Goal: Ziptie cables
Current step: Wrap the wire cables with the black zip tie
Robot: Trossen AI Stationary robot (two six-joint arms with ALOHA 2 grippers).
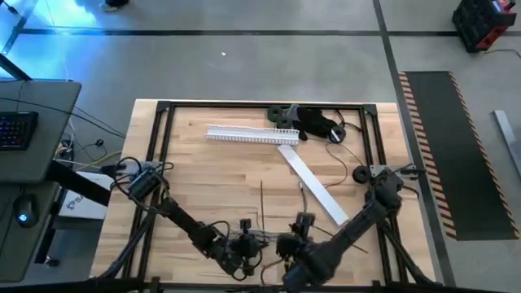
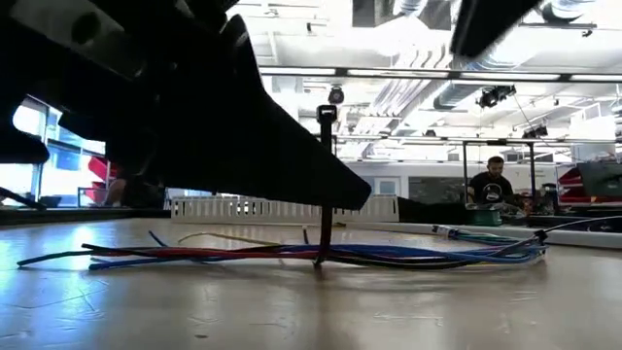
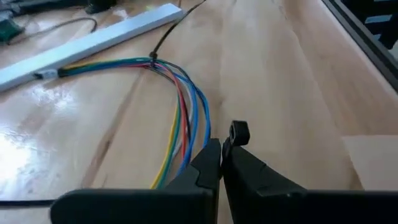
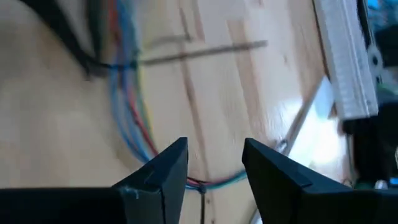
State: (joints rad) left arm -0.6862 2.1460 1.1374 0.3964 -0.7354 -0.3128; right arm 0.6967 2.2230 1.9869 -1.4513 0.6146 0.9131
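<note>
Left hand (image 3: pixel 221 148) is clenched on a black zip tie (image 3: pixel 238 132) beside the cables (image 3: pixel 186 118), presumably to cinch them. We note the right hand (image 4: pixel 214 158) released above the worktop (image 1: pixel 212 179), likely ready to assist.

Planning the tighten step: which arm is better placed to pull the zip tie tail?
Likely right. The left end effector is shut on the zip tie at its head. The right end effector is open above the cables, gripping nothing.

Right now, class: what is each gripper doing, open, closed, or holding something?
Left gripper: closed, gripping a black zip tie beside the cables.
Right gripper: open, holding nothing, above the cables.
</note>
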